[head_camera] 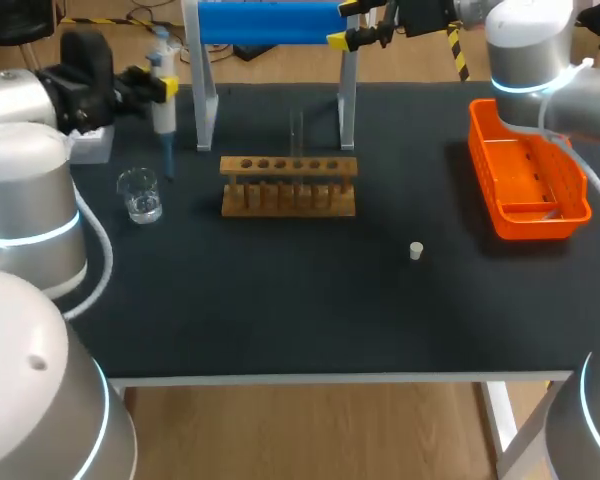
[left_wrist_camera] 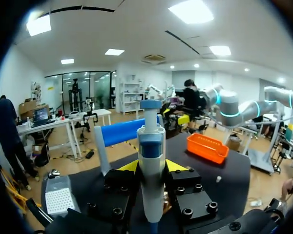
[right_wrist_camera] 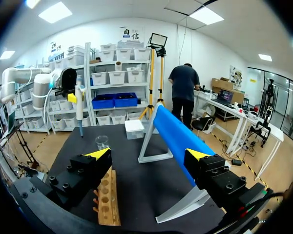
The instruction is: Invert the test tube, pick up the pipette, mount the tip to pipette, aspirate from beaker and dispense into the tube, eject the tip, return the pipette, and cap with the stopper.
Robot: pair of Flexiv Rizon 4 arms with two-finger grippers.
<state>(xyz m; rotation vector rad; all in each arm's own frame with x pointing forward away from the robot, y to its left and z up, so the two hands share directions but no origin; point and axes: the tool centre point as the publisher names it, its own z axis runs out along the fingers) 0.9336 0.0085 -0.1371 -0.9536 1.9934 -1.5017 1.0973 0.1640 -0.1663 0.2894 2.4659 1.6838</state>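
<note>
Your left tool is clamped on the pipette, one finger on each side of its white and blue body, as the left wrist view shows. It holds the pipette upright above the counter's far left part. The thin lower end hangs near the glass beaker, which has a little clear liquid in it. Your right tool is up at the far edge by the blue roll, its fingers apart with nothing between them. The test tube stands upright in the wooden rack at mid-counter. The small white stopper lies alone on the counter, between the rack and the orange basket.
</note>
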